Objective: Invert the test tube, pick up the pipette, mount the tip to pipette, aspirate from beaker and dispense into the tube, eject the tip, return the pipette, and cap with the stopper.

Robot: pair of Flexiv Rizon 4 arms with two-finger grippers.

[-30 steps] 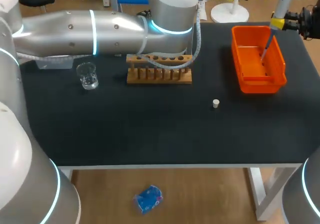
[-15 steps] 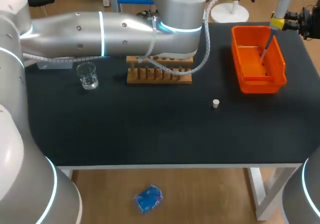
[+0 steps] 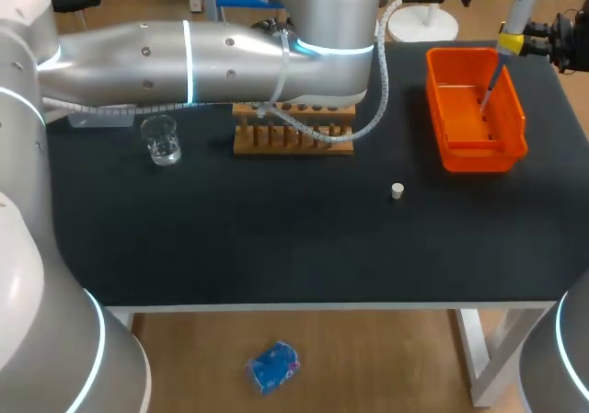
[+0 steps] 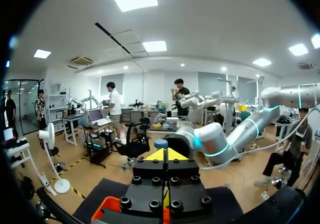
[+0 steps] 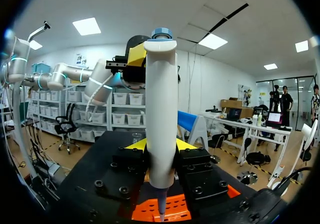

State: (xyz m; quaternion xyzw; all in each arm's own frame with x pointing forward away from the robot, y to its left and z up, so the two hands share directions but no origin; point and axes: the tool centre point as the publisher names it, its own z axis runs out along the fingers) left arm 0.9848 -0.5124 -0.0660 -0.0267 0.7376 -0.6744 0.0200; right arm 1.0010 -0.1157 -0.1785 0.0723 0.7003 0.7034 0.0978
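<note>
black table top [image 3: 276, 247], head view, carrying all items listed below.

silver left arm [image 3: 184, 54]: enters from the left and crosses the far side of the table, passing over the back edge of the wooden test tube rack [image 3: 293, 139], with a coiled cable hanging down in front of the rack. its wrist ends past the far edge of the table.

left gripper [image 4: 166, 154], left wrist view: the two yellow tips lie pressed together, with nothing visible between them. the blue cap of the pipette shows just ahead of the tips.

orange bin [image 3: 479, 160]: a rectangular tub at the far right of the table, well apart from the rack.

rack: a row of holes in the top bar, standing at the far middle of the table, between the beaker and the bin.

right gripper [image 5: 160, 145], right wrist view: the yellow-tipped fingers [image 5: 134, 144] clamp the white pipette [image 3: 517, 13] from two sides at its lower body. the pipette stands nearly upright, blue cap on top, with its thin lower end pointing down into the bin. whether that end touches the bin floor cannot be told.

clear glass beaker [image 3: 164, 142]: upright at the far left, just beside the rack and under the left arm.

small white stopper [image 3: 397, 190]: alone on the table, near the middle, in front of the rack and bin and apart from both.
</note>
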